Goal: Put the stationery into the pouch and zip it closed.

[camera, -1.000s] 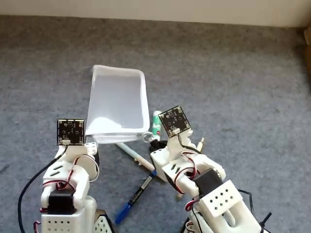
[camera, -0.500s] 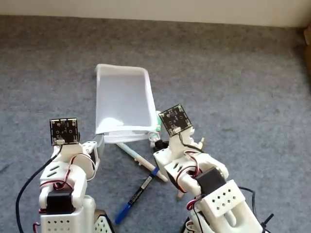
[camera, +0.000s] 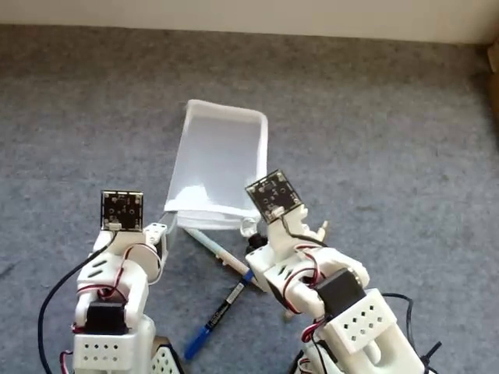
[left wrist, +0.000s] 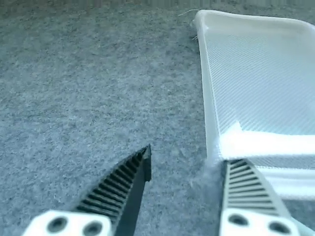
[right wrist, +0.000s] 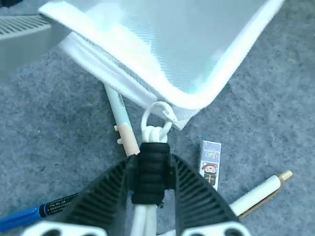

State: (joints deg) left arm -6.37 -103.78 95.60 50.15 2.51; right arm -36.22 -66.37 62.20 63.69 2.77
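A white translucent pouch (camera: 221, 160) lies on the grey carpet, its zipper end toward the arms. My right gripper (right wrist: 151, 164) is shut on the pouch's zipper pull (right wrist: 150, 172), a white cord in a black sleeve tied to a ring (right wrist: 156, 116). My left gripper (left wrist: 189, 160) is open at the pouch's (left wrist: 256, 73) other near corner, one finger (left wrist: 246, 189) touching its edge. Between the arms lie a pale pen (camera: 214, 249) and a blue-capped marker (camera: 221, 309). A small eraser (right wrist: 210, 162) and a gold-tipped pen (right wrist: 258, 192) lie beside the right gripper.
Grey carpet (camera: 390, 117) covers the whole surface, with open room to the left, right and behind the pouch. A pale wall strip (camera: 249, 12) runs along the far edge. Both arm bases stand at the near edge.
The pouch has slid to the right and swung clockwise, pushed by the left gripper. The left arm has shifted right toward the pouch's near corner.
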